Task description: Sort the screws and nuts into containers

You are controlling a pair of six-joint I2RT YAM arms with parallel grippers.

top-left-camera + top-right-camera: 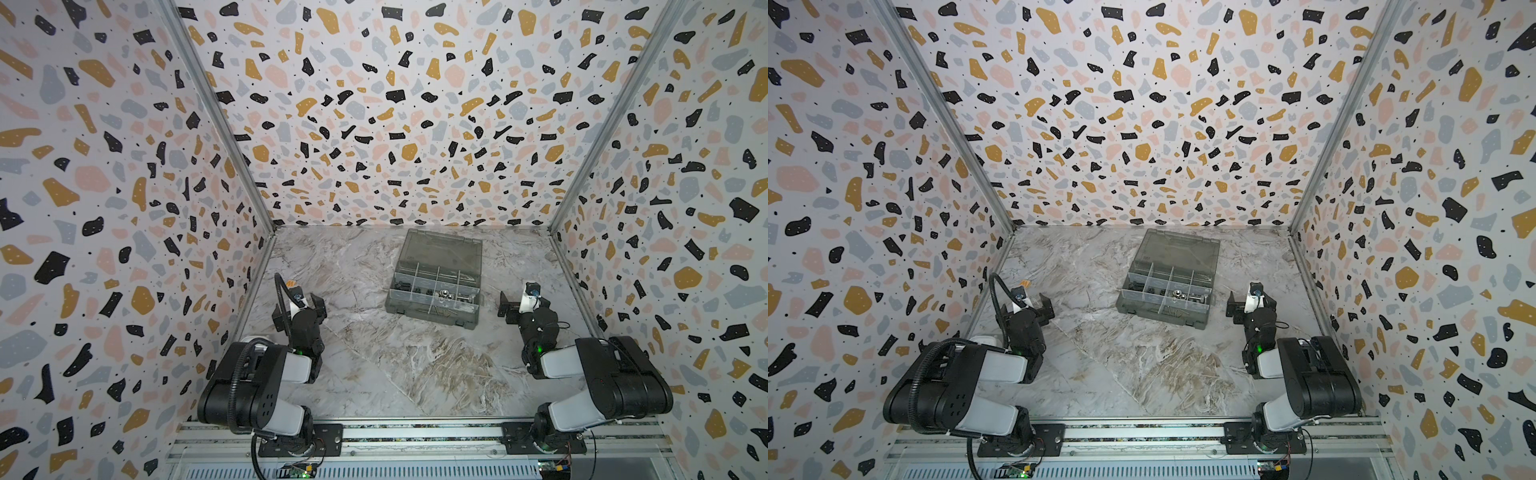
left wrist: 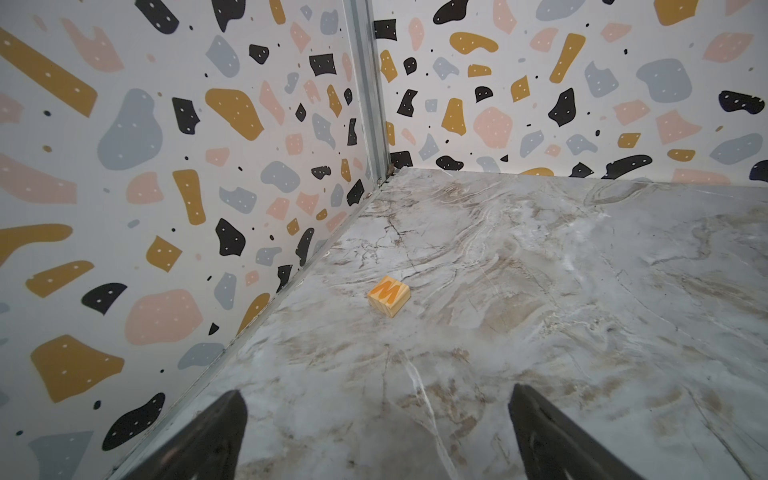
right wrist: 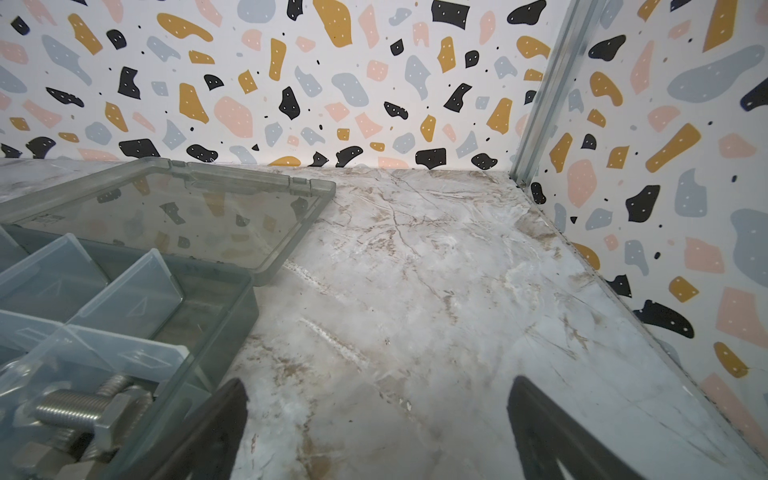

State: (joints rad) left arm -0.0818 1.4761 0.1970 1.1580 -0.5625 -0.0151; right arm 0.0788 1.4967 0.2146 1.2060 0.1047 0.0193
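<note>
Two idle tools: left gripper [image 2: 378, 392] and right gripper [image 3: 379, 382], fingers spread wide and empty, flank the containers [image 1: 430, 316] holding screws [image 3: 75, 409] and nuts [image 1: 444, 294]; a careless reach could jolt them, mixing parts

Black arms [image 1: 245, 386] with white shells [image 1: 297, 368] (tiny green lights [image 1: 539, 349], probably LEDs) and ribbed black hose [image 1: 279, 299].

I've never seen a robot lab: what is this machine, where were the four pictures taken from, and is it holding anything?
Two robot arms stand at a marble table. Two pictures look down from overhead, nearly alike; the others come from a camera on each wrist. The left gripper and right gripper, the dark prongs there, are open and hold nothing. On the table lies an open box holding screws and nuts, and a small wooden block marked M.
</note>
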